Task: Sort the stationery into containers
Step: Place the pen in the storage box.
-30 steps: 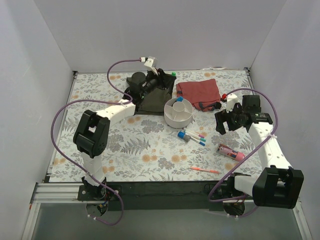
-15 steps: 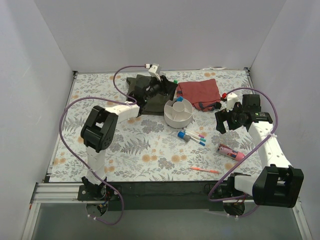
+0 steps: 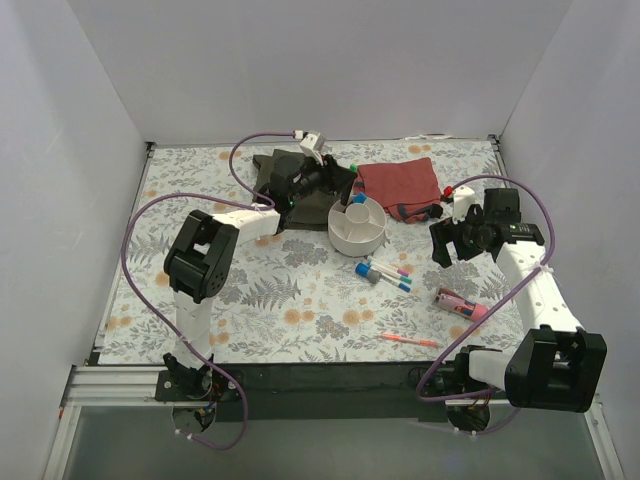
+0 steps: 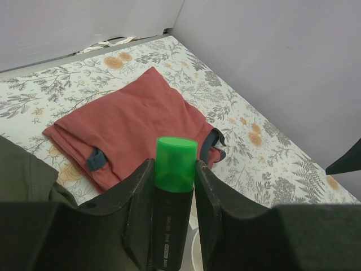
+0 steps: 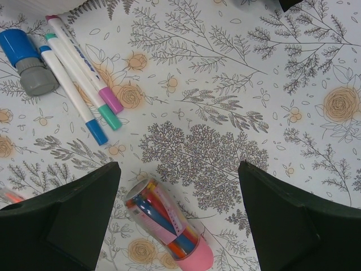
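While your left gripper (image 4: pixel 172 175) clamps the green marker (image 4: pixel 175 155) beside the red cloth (image 4: pixel 130 127), just behind the bowl (image 3: pixel 345 238), carry it over a compartment with room and lower it well inside before letting go, as the right gripper (image 5: pixel 177 175) hangs near the tube (image 5: pixel 169 228), jaws wide apart.

Bright, even, diffuse light from above; no glare. Faint soft shadow beside bowl (image 3: pixel 357 222). Top view sharp out to worktop corners. Left gripper (image 4: pixel 173 164) dark, soft-focus up close; green-capped marker (image 4: pixel 170 226) crisp. Right gripper (image 5: pixel 179 166) black, detail lost; floral pattern beneath sharp.
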Available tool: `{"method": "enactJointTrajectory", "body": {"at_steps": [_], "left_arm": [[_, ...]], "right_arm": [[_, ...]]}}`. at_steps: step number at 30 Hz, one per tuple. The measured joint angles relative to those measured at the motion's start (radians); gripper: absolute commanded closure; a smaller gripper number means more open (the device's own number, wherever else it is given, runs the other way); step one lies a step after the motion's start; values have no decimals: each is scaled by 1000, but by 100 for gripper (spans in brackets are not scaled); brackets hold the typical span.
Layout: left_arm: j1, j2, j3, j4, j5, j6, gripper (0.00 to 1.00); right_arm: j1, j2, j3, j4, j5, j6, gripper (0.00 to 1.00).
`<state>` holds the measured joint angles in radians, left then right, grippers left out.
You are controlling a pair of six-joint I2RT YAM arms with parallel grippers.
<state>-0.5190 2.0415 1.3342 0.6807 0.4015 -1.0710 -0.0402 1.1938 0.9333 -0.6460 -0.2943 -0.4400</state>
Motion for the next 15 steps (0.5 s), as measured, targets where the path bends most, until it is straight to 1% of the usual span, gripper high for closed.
{"method": "enactJointTrajectory", "body": {"at_steps": [3, 7, 10, 12, 15], "left_arm": [[0, 3, 0, 0, 15, 3, 85], [-1, 24, 0, 0, 37, 16, 82], [-2, 43, 0, -2, 41, 20, 74], [-2, 52, 0, -12, 44, 25, 72], [-2, 55, 0, -24, 45, 31, 64]], "right_arm": [[-1, 8, 0, 2, 0, 0, 5], [-3, 14, 0, 6, 0, 0, 5], [-4, 16, 0, 12, 0, 0, 5], [-4, 17, 0, 15, 0, 0, 5], [-4, 17, 0, 18, -1, 0, 5]]}}
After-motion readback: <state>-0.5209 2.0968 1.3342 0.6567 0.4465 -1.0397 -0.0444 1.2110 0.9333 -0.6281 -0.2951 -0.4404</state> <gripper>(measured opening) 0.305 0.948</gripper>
